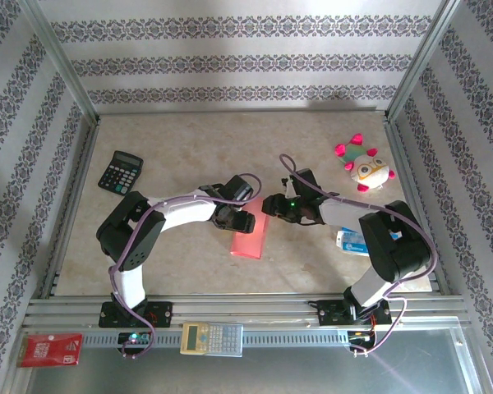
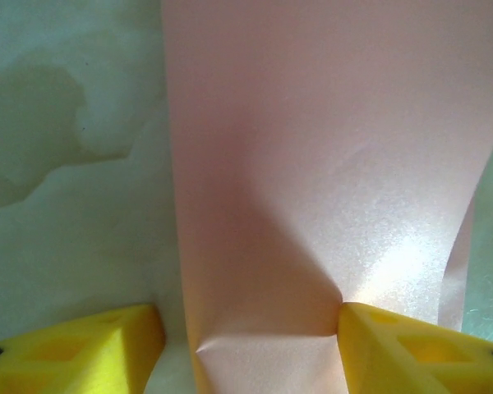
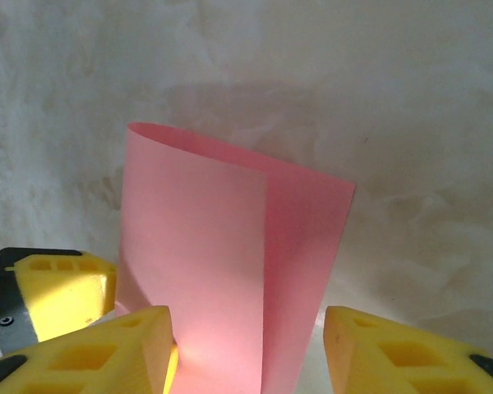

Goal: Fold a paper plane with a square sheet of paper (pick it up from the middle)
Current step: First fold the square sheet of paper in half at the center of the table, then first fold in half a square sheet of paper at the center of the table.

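The square sheet of paper (image 1: 251, 240), salmon-pink, stands folded over on itself at the middle of the table. Both grippers meet at its far end. My left gripper (image 1: 235, 218) comes in from the left. In its wrist view the paper (image 2: 312, 164) lies partly between the yellow fingers (image 2: 411, 349); the right one touches the paper well inside its edge and the left one stands clear, so my left gripper (image 2: 251, 328) is open. My right gripper (image 3: 246, 328) straddles the curled sheet (image 3: 205, 246), open, with a gap at its right finger (image 3: 411, 353).
A black calculator (image 1: 120, 171) lies at the back left and a pink-and-white plush toy (image 1: 363, 164) at the back right. A small blue-and-white box (image 1: 351, 240) sits under the right arm. A second calculator (image 1: 212, 337) and a red card (image 1: 51, 349) rest by the near rail.
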